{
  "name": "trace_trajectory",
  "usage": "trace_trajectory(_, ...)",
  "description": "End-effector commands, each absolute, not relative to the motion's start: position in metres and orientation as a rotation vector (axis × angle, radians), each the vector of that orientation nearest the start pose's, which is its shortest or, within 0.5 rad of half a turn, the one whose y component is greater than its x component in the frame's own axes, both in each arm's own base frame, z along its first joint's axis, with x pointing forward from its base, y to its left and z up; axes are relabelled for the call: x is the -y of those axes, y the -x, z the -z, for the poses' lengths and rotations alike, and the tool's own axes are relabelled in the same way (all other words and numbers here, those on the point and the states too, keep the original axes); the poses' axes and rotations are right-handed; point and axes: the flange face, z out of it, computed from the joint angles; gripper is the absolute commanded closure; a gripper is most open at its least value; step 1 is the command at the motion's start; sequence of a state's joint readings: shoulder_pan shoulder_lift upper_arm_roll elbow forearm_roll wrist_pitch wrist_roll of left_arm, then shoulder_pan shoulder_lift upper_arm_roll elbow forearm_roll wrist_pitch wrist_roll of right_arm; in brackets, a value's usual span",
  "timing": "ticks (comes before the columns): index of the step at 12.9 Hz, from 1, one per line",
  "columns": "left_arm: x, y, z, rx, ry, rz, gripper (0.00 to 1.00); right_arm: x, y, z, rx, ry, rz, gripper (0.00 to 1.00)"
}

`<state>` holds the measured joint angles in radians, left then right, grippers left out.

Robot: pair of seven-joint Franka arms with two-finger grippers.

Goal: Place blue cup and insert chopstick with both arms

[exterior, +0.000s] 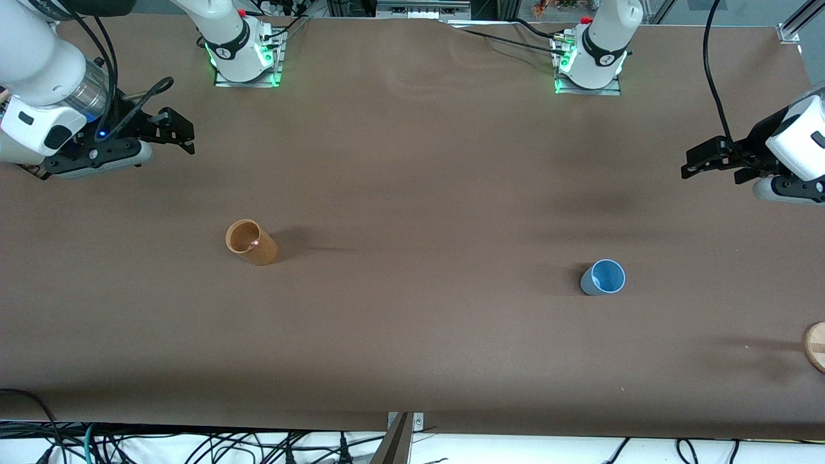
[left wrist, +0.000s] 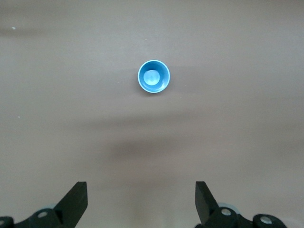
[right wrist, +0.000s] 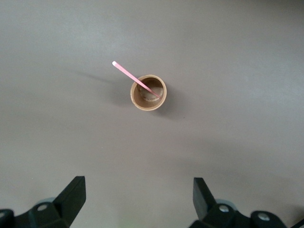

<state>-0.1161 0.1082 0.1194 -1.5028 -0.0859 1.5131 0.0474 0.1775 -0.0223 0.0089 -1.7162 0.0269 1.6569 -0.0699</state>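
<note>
On the brown table (exterior: 412, 161), nothing is done yet: the blue cup (exterior: 603, 278) sits alone near the left arm's end, and the chopstick (right wrist: 135, 78) stands in the tan cup (exterior: 251, 242). The left gripper (exterior: 715, 161) and the right gripper (exterior: 171, 132) both hang wide open and empty by the table's side edges.

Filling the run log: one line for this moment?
left gripper: open, high above table | right gripper: open, high above table | chopstick: in tan cup | blue cup: untouched

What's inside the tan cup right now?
The chopstick stands in the tan cup, leaning on its rim, pale tip sticking out. Its lower end reaches the cup's bottom; nothing else shows inside. The blue cup is empty.
</note>
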Motion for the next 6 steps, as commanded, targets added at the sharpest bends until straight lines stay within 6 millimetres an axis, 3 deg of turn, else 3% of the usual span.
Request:
trace_trajectory(1,0.0053,-0.5777,-0.5921,-0.119,3.152,-0.160,0.00,-0.1056,-0.5407,-0.5801,0.372,3.108,-0.059,0.00)
trace_trajectory(6,0.0023,-0.5781,-0.5912,-0.110,3.157,-0.162,0.00,-0.1068,-0.5409,-0.5814,0.376,3.105,-0.064,0.00)
